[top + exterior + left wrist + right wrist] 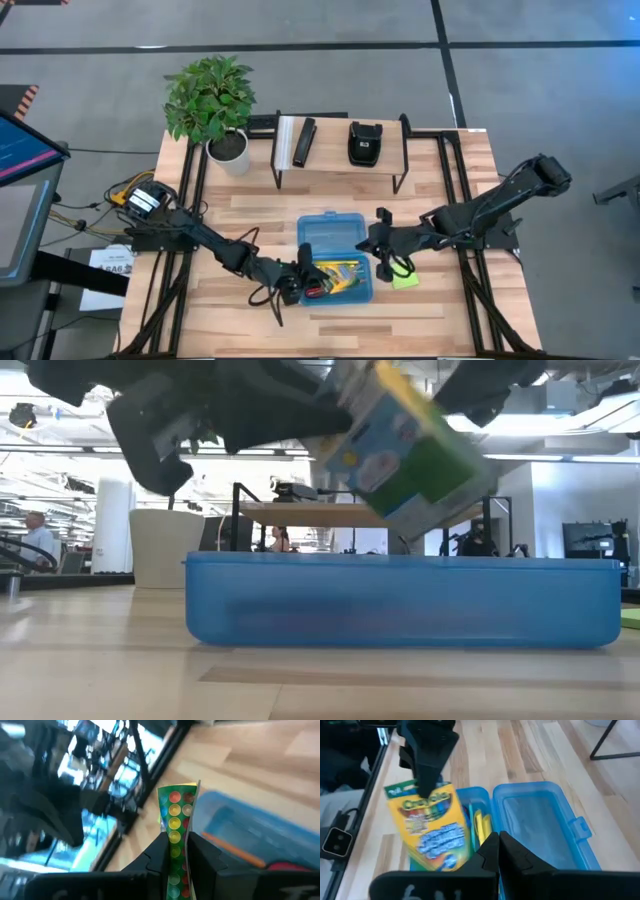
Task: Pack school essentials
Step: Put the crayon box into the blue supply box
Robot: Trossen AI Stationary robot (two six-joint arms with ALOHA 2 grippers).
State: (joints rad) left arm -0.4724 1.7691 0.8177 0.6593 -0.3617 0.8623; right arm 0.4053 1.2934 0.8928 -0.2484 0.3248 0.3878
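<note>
My left gripper [303, 277] is shut on the yellow-green crayon box [432, 827], which hangs tilted above the open blue plastic case [335, 262]; it also shows in the low view [410, 450]. The case's near half holds yellow pencils [342, 273] and something red [315, 290]; its lid [330, 232] lies open on the far side. My right gripper [383, 243] is shut and empty just right of the case, its fingers together in the right wrist view [498, 847]. A lime-green sticky-note pad [405, 282] lies flat on the table below it. My left gripper pinches the crayon box between its two fingers on the two broad faces, with the narrow dotted side [175, 837] showing between them. In the right wrist view a finger [427, 770] comes down onto the box's upper end [415, 790]. The box hangs tilted, clear of the case.
A black-framed shelf [340, 160] stands at the far middle of the table, bearing black and white bar-shaped objects [298, 142] and a black pouch [364, 143]. A potted plant [212, 100] stands at the far left. Bare wood lies near and left of the case.
</note>
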